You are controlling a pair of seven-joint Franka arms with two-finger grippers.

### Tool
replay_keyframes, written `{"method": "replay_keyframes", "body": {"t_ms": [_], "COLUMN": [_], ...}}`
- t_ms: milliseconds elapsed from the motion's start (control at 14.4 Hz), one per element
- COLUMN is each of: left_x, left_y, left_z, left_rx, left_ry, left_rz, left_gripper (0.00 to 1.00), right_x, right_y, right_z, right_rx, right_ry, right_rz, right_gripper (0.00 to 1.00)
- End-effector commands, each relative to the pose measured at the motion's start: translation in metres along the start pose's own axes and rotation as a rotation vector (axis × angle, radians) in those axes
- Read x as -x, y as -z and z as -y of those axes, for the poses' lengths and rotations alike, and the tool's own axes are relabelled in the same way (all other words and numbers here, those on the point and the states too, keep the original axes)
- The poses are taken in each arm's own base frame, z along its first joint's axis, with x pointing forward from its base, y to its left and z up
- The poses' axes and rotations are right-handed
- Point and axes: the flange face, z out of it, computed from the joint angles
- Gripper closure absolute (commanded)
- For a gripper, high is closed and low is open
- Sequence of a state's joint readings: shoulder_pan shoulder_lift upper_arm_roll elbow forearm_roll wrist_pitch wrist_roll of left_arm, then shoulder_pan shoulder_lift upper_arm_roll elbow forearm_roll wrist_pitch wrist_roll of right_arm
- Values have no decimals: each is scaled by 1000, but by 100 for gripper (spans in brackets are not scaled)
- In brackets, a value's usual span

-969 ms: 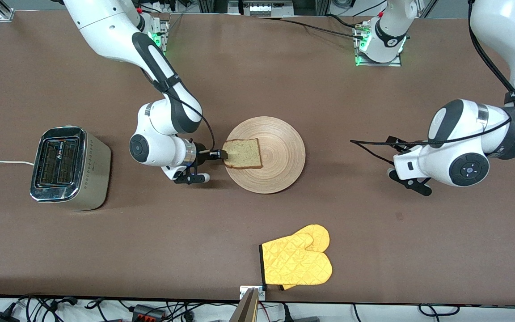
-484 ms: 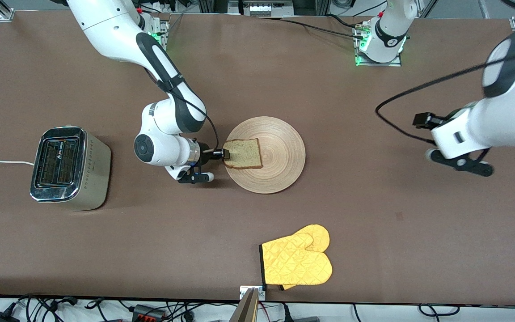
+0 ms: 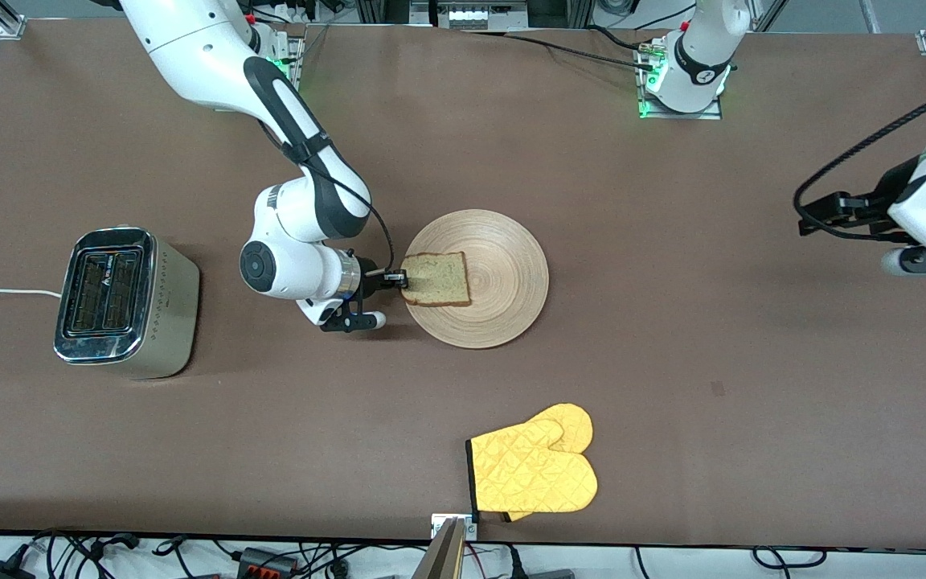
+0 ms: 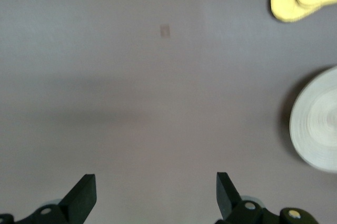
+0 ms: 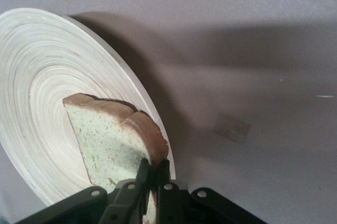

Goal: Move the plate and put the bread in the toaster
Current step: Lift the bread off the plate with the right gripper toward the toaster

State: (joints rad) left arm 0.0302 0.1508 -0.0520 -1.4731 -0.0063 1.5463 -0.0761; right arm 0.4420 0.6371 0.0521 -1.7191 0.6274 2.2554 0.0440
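Looking near to far, I see the oven mitt [image 3: 533,470] at six o'clock, then the plate [image 3: 503,277] mid-table. My right end effector [image 3: 397,279] has just clamped the bread [image 3: 436,279] by its edge; the toaster [image 3: 121,301] lies toward nine o'clock from it. My left end effector [image 4: 155,195], fingers spread and empty, has pulled away toward three o'clock.

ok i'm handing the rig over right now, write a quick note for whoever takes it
Right gripper: shut on the bread at its crust edge; the slice is on the plate.
Left gripper: open, holding nothing, over bare table at the left arm's end; that arm waits.
Toaster: at the right arm's end, slots showing no bread.
Done: bread gripped.
Left: lift it, carry it to the toaster and drop it into a slot.
Oven mitt lies nearer the camera, untouched.
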Motion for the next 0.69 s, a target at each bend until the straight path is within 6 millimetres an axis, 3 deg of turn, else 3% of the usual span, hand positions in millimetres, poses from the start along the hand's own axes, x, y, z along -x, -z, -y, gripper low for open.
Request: {"method": "replay_keyframes", "body": {"t_ms": [0, 69, 208, 415, 623], "left_x": [40, 43, 42, 43, 48], "left_y": [-12, -14, -12, -13, -14], "left_z": [0, 3, 0, -2, -2], "left_rx": [15, 15, 13, 12, 10], "left_ry": [30, 20, 3, 1, 4], "left_rz": [-96, -86, -78, -71, -41], "left_gripper": [0, 0, 0, 0, 0], "right_x": [-3, -3, -1, -5, -7], "right_y": [6, 10, 40, 137, 225], "right_z": [10, 16, 22, 9, -31], "right_rx": [-16, -17, -19, 60, 209], "right_ry": [8, 17, 37, 75, 43], "right_rz": [-4, -7, -22, -22, 46], "right_gripper": [100, 100, 100, 100, 100]}}
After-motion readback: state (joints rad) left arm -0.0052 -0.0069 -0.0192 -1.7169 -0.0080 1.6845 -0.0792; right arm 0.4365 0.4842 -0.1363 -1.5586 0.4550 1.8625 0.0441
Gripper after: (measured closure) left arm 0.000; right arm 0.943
